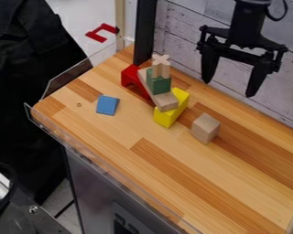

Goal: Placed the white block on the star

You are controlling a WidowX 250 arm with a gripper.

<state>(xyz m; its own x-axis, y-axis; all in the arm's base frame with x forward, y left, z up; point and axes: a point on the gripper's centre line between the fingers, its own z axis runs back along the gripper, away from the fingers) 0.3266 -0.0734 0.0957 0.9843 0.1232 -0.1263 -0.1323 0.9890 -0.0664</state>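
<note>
1. Table [121, 130]: honey wood, darker brown stripes.
2. Arch [130, 77]: red.
3. Long block [168, 117]: yellow.
4. Flat block [108, 105]: blue.
5. Stacked block [159, 85]: dark green.
6. Plank [165, 101]: light brown.
7. Star [162, 60]: pale tan.
8. Cube [205, 128]: greyish tan.
9. Gripper [229, 89]: black.
10. Wall [188, 27]: whitish, grey-grained boards.

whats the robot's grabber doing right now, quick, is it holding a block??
Gripper: open, its two fingers spread wide apart, holding nothing, up above the wooden table.

Cut off at top: robot arm [248, 23]. At left: black fabric [26, 87]. At bottom and right: wooden tabletop [192, 183]. Partly hidden by wooden plank [167, 102]: red arch [129, 75], yellow block [166, 118].
</note>
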